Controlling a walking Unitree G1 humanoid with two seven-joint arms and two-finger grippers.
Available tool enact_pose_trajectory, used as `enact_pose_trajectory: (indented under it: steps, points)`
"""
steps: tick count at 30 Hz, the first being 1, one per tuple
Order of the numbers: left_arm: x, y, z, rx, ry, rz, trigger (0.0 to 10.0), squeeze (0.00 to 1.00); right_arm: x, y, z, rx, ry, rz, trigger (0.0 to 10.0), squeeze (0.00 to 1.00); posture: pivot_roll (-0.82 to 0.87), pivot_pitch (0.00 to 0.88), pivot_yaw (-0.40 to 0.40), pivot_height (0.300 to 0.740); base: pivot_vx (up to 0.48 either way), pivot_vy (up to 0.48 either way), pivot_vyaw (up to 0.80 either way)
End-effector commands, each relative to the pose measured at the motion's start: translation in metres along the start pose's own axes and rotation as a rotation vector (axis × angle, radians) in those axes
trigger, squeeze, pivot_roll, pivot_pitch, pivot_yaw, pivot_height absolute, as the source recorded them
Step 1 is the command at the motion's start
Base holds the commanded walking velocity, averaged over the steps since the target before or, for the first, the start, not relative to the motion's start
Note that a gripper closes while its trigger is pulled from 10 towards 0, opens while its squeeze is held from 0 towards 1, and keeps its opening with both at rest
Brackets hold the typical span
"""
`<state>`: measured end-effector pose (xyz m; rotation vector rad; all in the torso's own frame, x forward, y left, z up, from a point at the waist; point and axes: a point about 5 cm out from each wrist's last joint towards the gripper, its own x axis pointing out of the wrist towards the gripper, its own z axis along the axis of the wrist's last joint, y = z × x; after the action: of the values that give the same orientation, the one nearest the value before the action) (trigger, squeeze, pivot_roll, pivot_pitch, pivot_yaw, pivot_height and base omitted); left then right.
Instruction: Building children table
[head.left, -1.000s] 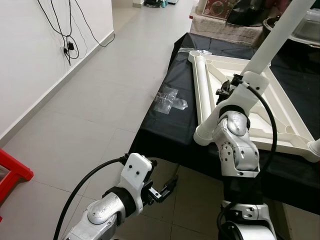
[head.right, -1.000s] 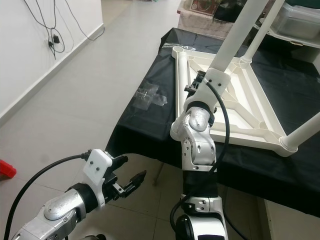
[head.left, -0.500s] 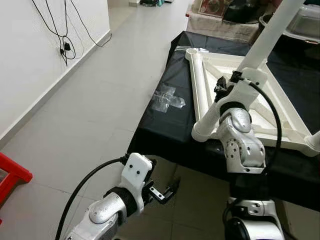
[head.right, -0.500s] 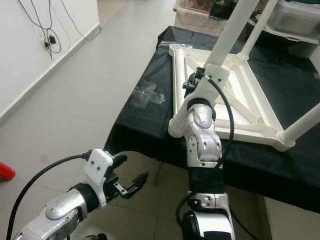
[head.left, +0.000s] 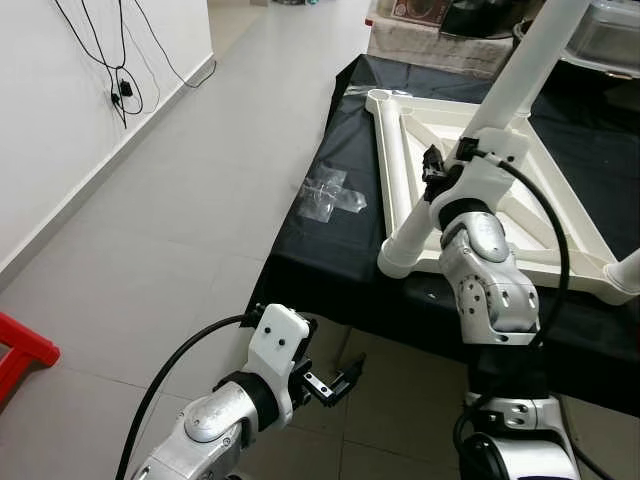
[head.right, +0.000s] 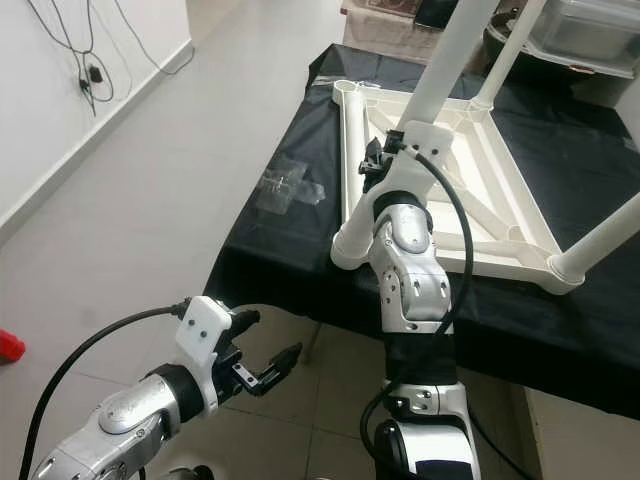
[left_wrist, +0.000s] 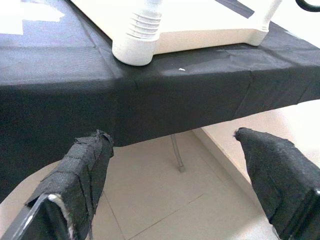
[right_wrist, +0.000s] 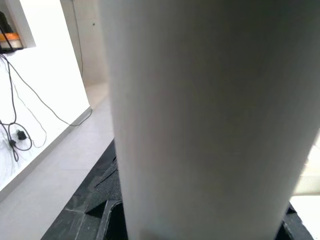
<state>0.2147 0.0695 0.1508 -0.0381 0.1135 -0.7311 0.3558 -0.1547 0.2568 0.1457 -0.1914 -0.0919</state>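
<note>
An upturned white children's table frame (head.left: 400, 190) lies on a table under a black cloth (head.left: 330, 250). Two white legs stand in its right-hand corners, one (head.right: 510, 50) at the far side and one (head.right: 600, 235) at the near side. My right gripper (head.left: 437, 172) is raised over the frame and shut on a third white leg (head.left: 525, 60), which slants up to the right. That leg (right_wrist: 200, 120) sits very close in the right wrist view and hides the fingers. Low in front of the cloth's edge, my left gripper (left_wrist: 172, 137) is open and holds nothing. The frame's near-left corner socket (left_wrist: 136, 42) lies just above it.
Clear plastic wrapping (head.left: 330, 192) lies on the cloth left of the frame. Grey tiled floor (head.left: 170, 200) stretches to the left up to a white wall with hanging cables (head.left: 120, 70). A red object (head.left: 25, 350) sits at the left edge. Boxes and a clear bin (head.right: 590, 35) stand behind the table.
The whole picture has shifted, so the camera moved a little towards the table. The right gripper still holds the leg over the frame, and the left gripper stays open and low.
</note>
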Motion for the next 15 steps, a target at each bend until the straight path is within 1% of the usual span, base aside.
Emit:
enact_pose_trajectory:
  steps: [1,3,5,7,10,11,14,15]
  points:
    - [-0.001,-0.002,-0.005,0.002,0.021,-0.01,10.0,0.0,0.002,0.003,-0.022,-0.051,0.128,0.019,10.0,0.0,0.11,0.109,-0.112,0.74,0.0,0.0,0.0]
    - [0.0,-0.002,-0.004,-0.001,0.02,-0.011,10.0,0.0,0.006,0.007,-0.026,-0.068,0.174,0.034,10.0,0.0,0.11,0.114,-0.117,0.74,0.0,0.0,0.0]
    - [0.0,-0.003,-0.004,-0.002,0.019,-0.011,10.0,0.0,0.007,0.008,-0.028,-0.074,0.193,0.047,10.0,0.0,0.11,0.114,-0.117,0.74,0.0,0.0,0.0]
    - [0.0,-0.003,-0.004,-0.002,0.018,-0.013,10.0,0.0,0.009,0.015,-0.034,-0.109,0.251,0.111,10.0,0.0,0.1,0.117,-0.121,0.74,0.0,0.0,0.0]
    - [0.0,-0.004,-0.003,-0.001,0.017,-0.013,10.0,0.0,0.01,0.017,-0.035,-0.119,0.267,0.13,10.0,0.0,0.1,0.118,-0.123,0.74,0.0,0.0,0.0]
    - [0.0,-0.005,-0.003,0.0,0.016,-0.015,10.0,0.0,0.01,0.018,-0.038,-0.138,0.283,0.145,10.0,0.0,0.1,0.12,-0.127,0.74,0.0,0.0,0.0]
    - [0.0,-0.005,-0.003,0.0,0.016,-0.015,10.0,0.0,0.01,0.018,-0.038,-0.143,0.285,0.145,10.0,0.0,0.1,0.12,-0.127,0.74,0.0,0.0,0.0]
    - [0.0,-0.005,-0.003,-0.001,0.015,-0.015,10.0,0.0,0.01,0.016,-0.039,-0.135,0.278,0.116,10.0,0.0,0.1,0.12,-0.129,0.74,0.0,0.0,0.0]
